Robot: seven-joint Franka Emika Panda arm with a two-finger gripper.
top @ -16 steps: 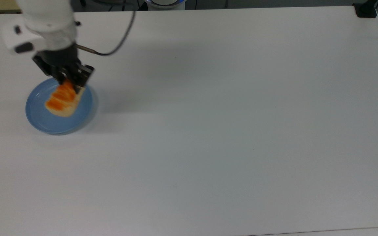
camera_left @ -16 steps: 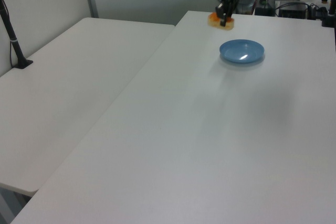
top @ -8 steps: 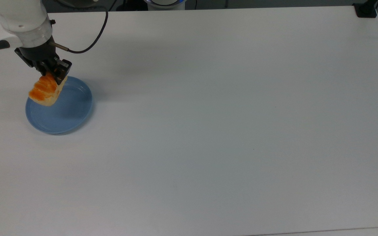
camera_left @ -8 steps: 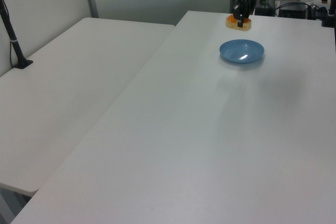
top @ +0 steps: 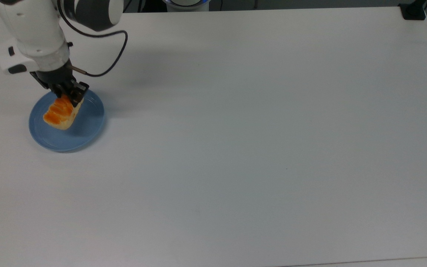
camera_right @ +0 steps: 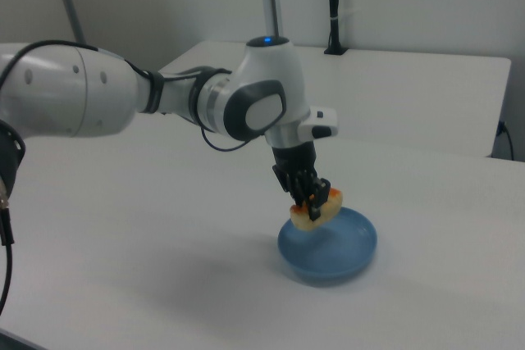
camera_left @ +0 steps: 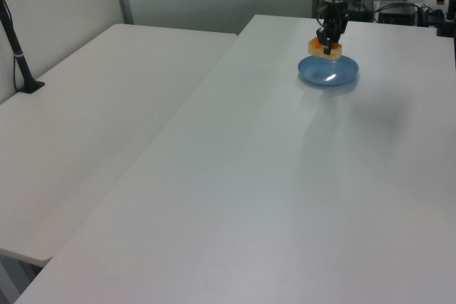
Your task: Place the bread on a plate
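Since half a second ago: bread (top: 60, 113) shifted from the plate's far-left edge in the top view to a spot over the plate's upper-left part; arm drawn in with it.

Item 1, bread. Small oblong loaf, orange glazed top, pale sides. Held around its middle, the end nearer the arm tilted down. In the right view it (camera_right: 316, 209) hangs just above the plate's far-left rim, apparently not yet resting on it; contact cannot be confirmed from the top view.

Item 2, plate (top: 87, 131). Round, light blue, shallow rim. Sits flat on the surface near the top view's left edge; in the left view (camera_left: 343, 74) it lies far up the surface, the loaf (camera_left: 324, 48) directly above its far side.

Item 3, gripper (top: 69, 97). Black fingers closed narrowly on the loaf's middle, pointing downward; seen in the right view (camera_right: 312, 197) pinching the loaf from above. White arm (camera_right: 246, 108) and a looping cable (top: 115, 55) trail behind.

Item 4, surface (top: 258, 141). White, broad.

Step in hand, as judged: final placement, loaf carried over the plate and about to be lowered.

Next move, as judged: short descent until the low end settles inside the rim, then spread the fingers and lift straight up. Tilt of the loaf suggests it may tip or roll on release; a nudge toward the plate's middle beforehand would give margin.
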